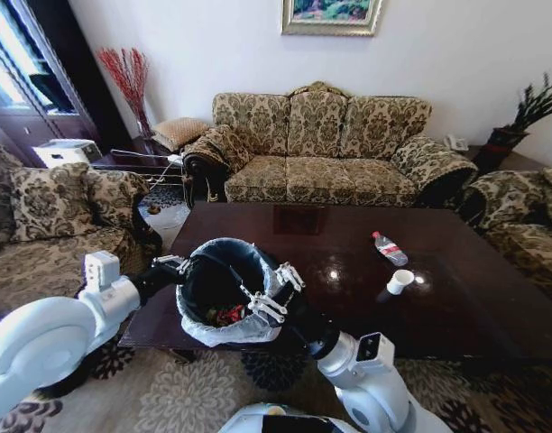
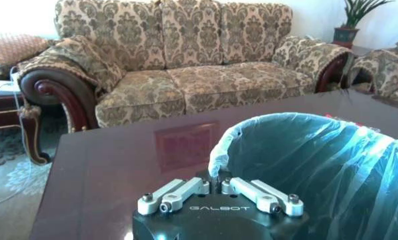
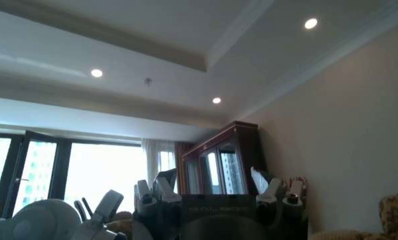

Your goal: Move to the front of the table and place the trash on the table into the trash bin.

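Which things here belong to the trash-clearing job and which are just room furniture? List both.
Job: table; trash bin, held by left gripper; plastic bottle; paper cup.

Just there: sofa; armchair; red dried stems; potted plant; painting.

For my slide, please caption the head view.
The left gripper holds the trash bin at the table edge.

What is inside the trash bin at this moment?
In the head view, the trash bin holds a little litter at the bottom, including something red, against its white liner. The near rim and the right gripper cover part of the inside, so the rest cannot be made out.
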Available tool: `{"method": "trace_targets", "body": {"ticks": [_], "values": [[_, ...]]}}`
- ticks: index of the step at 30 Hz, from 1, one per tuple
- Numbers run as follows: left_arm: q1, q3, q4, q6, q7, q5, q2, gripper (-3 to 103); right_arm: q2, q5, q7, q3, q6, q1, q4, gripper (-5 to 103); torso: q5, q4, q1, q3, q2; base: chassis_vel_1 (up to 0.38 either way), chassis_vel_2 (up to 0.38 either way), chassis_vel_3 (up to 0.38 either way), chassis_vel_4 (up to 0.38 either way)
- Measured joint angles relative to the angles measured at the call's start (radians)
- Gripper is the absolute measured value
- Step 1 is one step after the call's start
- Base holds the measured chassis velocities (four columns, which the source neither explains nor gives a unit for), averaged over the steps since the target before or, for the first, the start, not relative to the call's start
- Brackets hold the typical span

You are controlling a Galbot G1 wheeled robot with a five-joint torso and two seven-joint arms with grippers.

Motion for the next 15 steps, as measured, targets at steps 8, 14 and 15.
{"method": "trace_targets", "body": {"ticks": [8, 14, 15], "values": [[0.004, -0.021, 0.008, -0.024, 0.003, 0.028, -0.029, 4, 0.036, 0.029, 0.224, 0.205, 0.02, -0.05, -0.056, 99, 0.0002, -0.0005, 0.0, 0.0, 0.0, 0.0, 0.0, 0.0, 0.0], [0.009, -0.004, 0.024, -0.05, 0.003, 0.072, -0.064, 4, 0.046, 0.086, 0.307, 0.398, 0.021, -0.101, -0.148, 100, -0.0001, 0.0001, 0.0, 0.0, 0.0, 0.0, 0.0, 0.0, 0.0], [0.009, -0.004, 0.024, -0.05, 0.003, 0.072, -0.064, 4, 0.046, 0.086, 0.307, 0.398, 0.021, -0.101, -0.148, 100, -0.0001, 0.0001, 0.0, 0.0, 0.0, 0.0, 0.0, 0.0, 0.0]]}}
